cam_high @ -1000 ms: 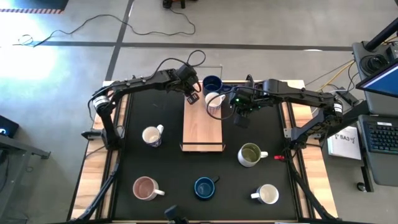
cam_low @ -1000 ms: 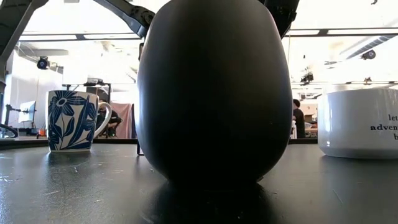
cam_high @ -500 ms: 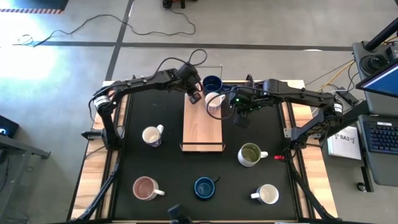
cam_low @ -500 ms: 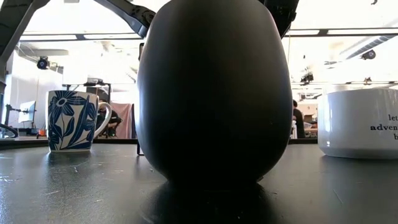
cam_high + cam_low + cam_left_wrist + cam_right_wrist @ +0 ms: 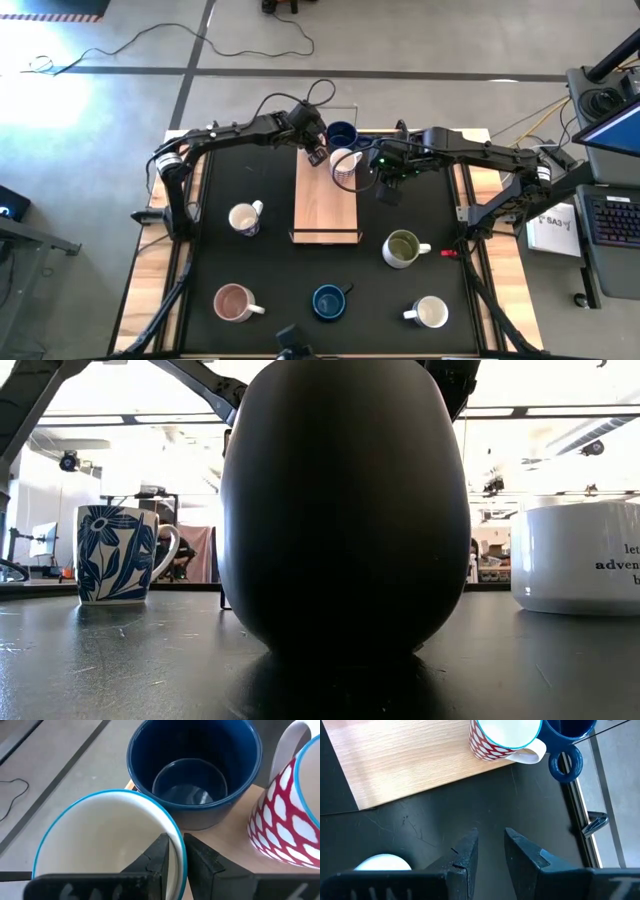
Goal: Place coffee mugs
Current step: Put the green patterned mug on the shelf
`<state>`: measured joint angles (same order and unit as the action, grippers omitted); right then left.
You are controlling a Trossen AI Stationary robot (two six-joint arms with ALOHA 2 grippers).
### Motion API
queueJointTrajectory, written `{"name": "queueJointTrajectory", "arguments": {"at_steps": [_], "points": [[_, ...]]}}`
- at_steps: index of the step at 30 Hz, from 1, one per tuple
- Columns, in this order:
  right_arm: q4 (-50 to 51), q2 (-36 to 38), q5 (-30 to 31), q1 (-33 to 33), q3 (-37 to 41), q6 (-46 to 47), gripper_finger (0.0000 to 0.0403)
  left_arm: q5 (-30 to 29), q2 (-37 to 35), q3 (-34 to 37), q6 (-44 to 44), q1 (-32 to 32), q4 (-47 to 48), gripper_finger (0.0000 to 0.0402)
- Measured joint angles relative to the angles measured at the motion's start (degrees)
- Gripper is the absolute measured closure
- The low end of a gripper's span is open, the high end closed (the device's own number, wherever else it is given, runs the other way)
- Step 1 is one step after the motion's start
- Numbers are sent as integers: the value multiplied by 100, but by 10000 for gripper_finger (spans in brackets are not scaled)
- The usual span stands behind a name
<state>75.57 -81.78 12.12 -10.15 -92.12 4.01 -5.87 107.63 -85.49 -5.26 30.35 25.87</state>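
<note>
Left pincer (image 5: 172, 852) clamps blue-rimmed white mug (image 5: 107, 837) wall beside blue mug (image 5: 195, 770); right pincer (image 5: 490, 845) open, empty.

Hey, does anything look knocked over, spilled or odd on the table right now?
Nothing stands out. Every mug in view sits upright, including the blue mug and red-patterned mug on the wooden board. No spills show.

the left gripper (image 5: 173, 851) has its fingers pinched on the rim of a mug (image 5: 107, 842) (one finger inside, one outside). the right gripper (image 5: 488, 845) hangs empty, fingers slightly parted; both arms stretch inward toward each other.
</note>
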Motion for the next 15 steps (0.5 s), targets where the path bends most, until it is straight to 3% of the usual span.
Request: {"name": "queueJointTrajectory", "arguments": {"at_steps": [15], "points": [[19,0,0,0,0,-7,319,-20,-9,-170,22,3,260,366]]}}
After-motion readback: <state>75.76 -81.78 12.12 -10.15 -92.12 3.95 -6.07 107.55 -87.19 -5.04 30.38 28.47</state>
